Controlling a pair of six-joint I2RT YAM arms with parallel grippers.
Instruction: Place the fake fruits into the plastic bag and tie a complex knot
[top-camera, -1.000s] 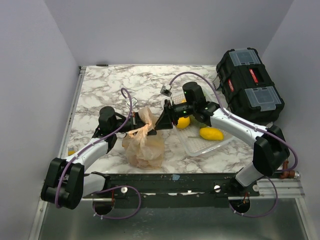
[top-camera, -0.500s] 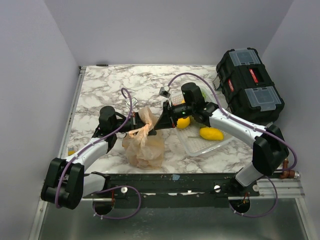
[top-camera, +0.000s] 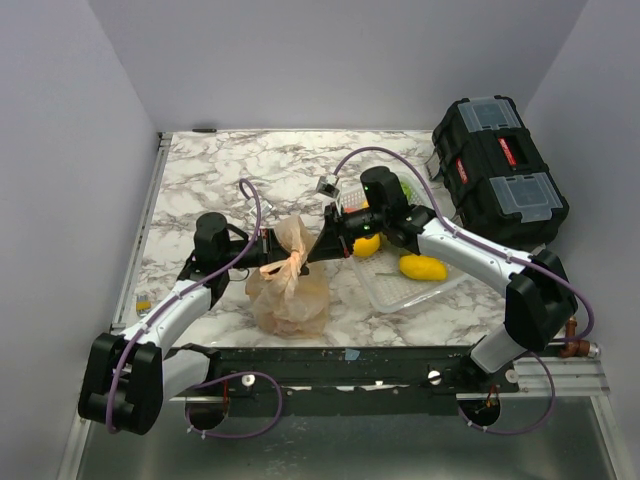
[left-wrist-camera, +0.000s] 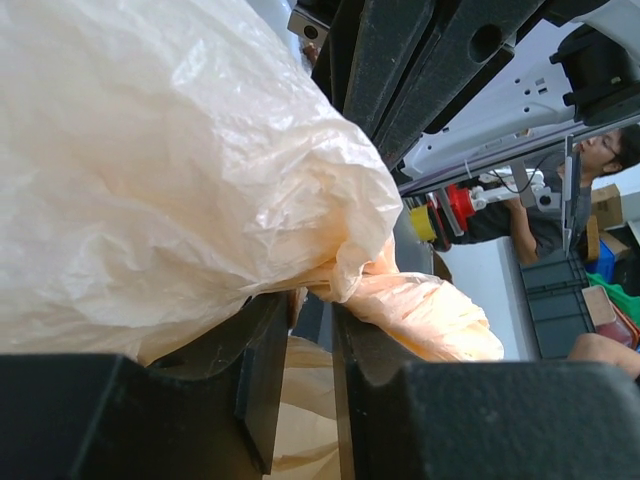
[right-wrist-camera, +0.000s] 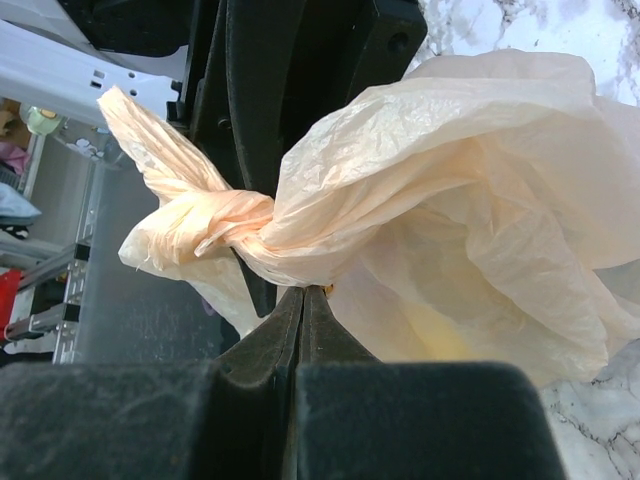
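The pale-orange plastic bag (top-camera: 288, 292) stands on the marble table with its neck tied into a knot (top-camera: 293, 262). My right gripper (right-wrist-camera: 303, 292) is shut, pinching the bag's film just under the knot (right-wrist-camera: 215, 222); in the top view it (top-camera: 309, 253) reaches in from the right. My left gripper (left-wrist-camera: 312, 310) sits left of the knot (left-wrist-camera: 420, 315) with its jaws a narrow gap apart and bag film (left-wrist-camera: 150, 170) draped over the tips, nothing clamped. Two yellow fake fruits (top-camera: 423, 267) (top-camera: 366, 245) lie in the white tray (top-camera: 392, 290). A yellow tint shows through the bag (right-wrist-camera: 440, 340).
A black toolbox (top-camera: 500, 170) stands at the back right, close behind the right arm. The white tray lies just right of the bag. Grey walls close in the table on the left, back and right.
The right gripper has shut on the bag's film beside the knot. The left gripper has opened a little, and its arm has drawn slightly left.
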